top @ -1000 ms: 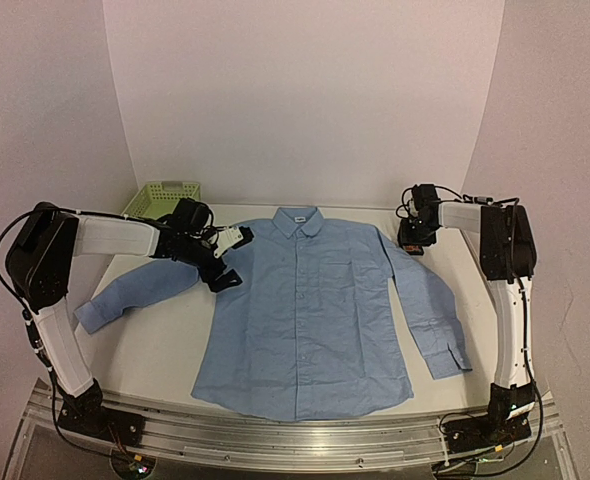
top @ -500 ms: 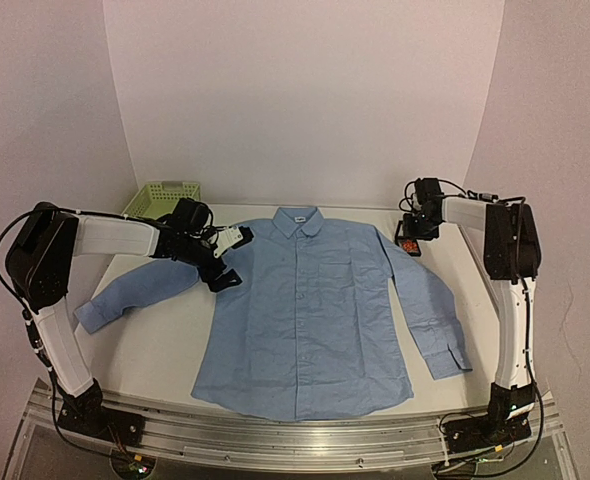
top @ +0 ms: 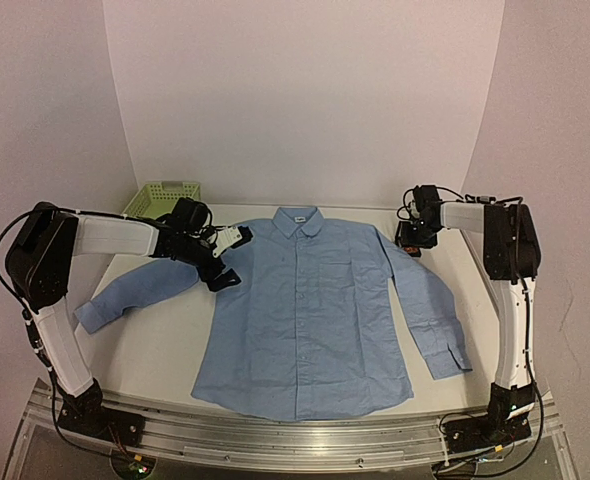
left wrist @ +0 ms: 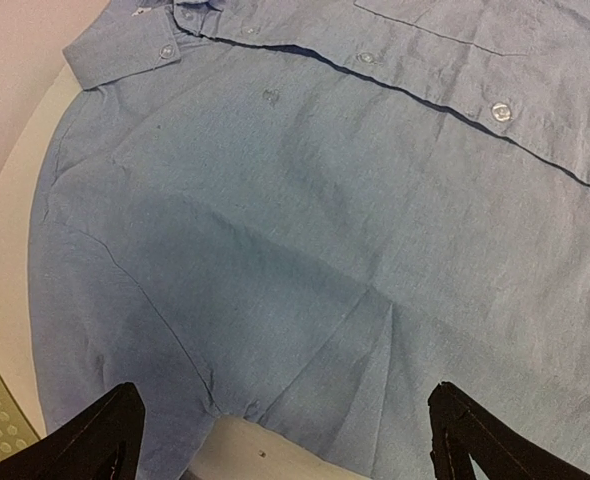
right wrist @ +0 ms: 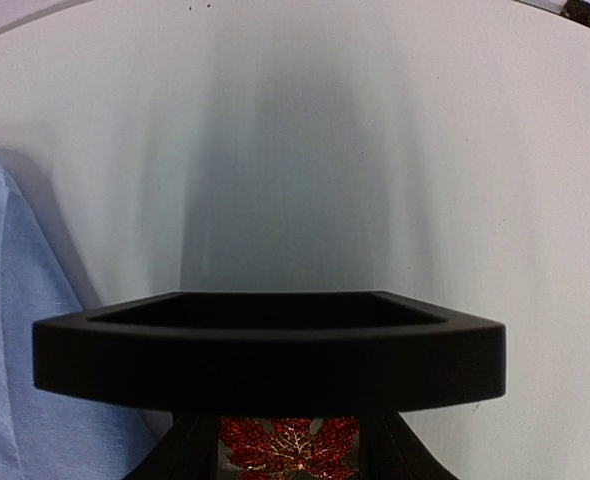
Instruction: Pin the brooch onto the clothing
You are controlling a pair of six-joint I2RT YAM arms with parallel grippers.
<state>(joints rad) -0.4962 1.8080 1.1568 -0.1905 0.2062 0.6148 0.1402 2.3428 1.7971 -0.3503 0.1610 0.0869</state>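
The brooch (right wrist: 289, 448) sits bottom centre of the right wrist view, behind the black box (right wrist: 265, 350) wall and between the right pincer's (top: 413, 238) 2 fingers; I cannot tell if they clamp it. A shallow pinch could drop it or drag the box. The left pincer (left wrist: 285, 420) gapes over the shirt (top: 305, 310). Since 0.5 s ago, the right pincer has shifted slightly over the box.

The white table (top: 157, 340) carries a light blue shirt (top: 305, 320) spread flat, front up, collar toward the back wall, sleeves angled out to both sides. A green basket (top: 161, 198) sits at its far left corner. A small black box (right wrist: 265, 352) rests at the far right, just beside a sleeve.
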